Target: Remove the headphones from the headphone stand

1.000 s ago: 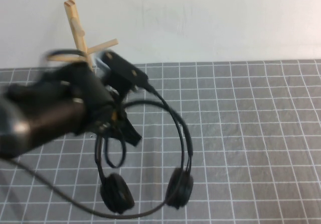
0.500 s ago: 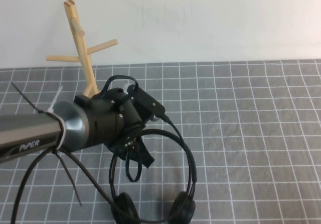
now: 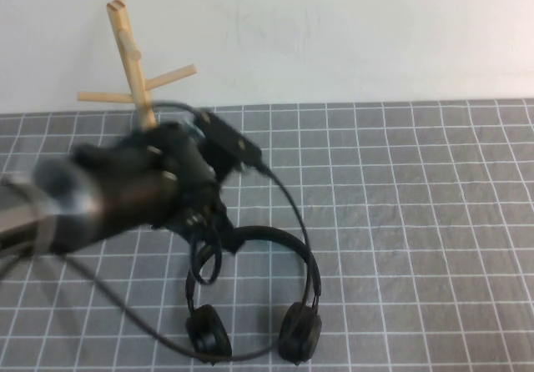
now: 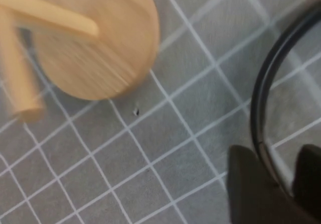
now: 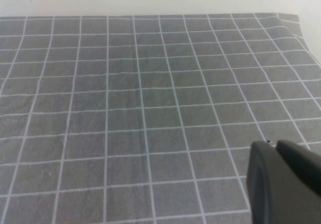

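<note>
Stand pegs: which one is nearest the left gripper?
The low peg pointing to the front off the stand, hidden behind the arm. The left gripper has let go of the headphones; right gripper is parked.

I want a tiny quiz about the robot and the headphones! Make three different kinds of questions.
1. True or false: the headphones hang on the stand.
2. Which gripper has let go of the headband? A) left B) right
3. Fill in: the mat has a white ____ pattern.

Key:
1. False; they are off the pegs.
2. A; the left gripper has let go of it. The right gripper is over bare mat.
3. Grid.
</note>
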